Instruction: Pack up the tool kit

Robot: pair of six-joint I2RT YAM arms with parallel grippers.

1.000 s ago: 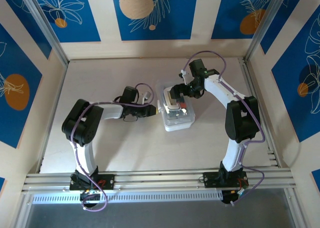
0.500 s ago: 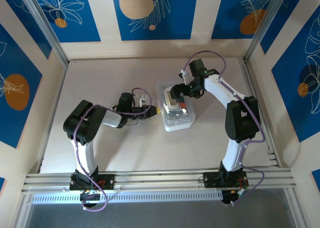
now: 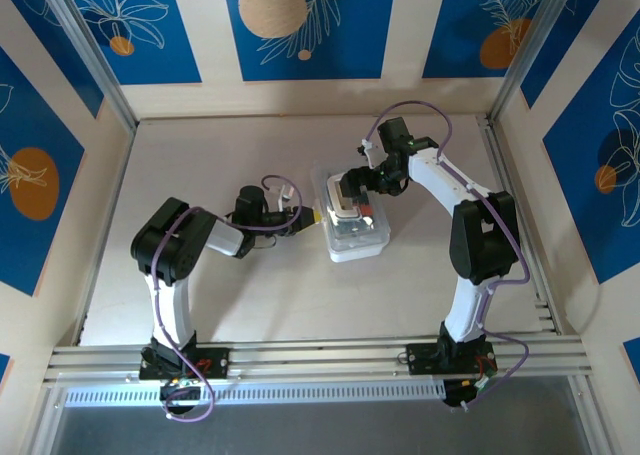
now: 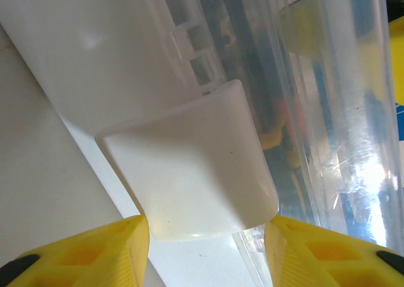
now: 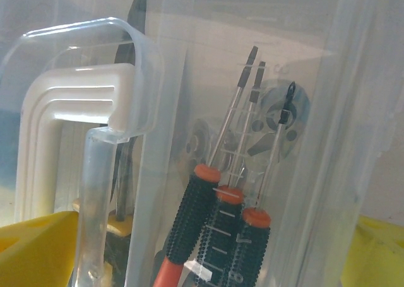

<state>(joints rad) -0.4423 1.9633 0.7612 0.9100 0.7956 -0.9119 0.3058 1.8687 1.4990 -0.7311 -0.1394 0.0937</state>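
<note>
centrally: 1 tool kit case (image 3: 358, 237) on table (image 3: 250, 295), long axis near-far, handle (image 3: 345, 213) at far end. left gripper (image 3: 310, 218) flanks left-side latch (image 4: 189, 167), grip cannot be told. right gripper (image 3: 350, 190) astride far end, fingers spread wide, hold unclear.

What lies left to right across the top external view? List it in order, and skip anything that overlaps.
left arm's elbow → left claw → tool case → right arm's elbow
</note>
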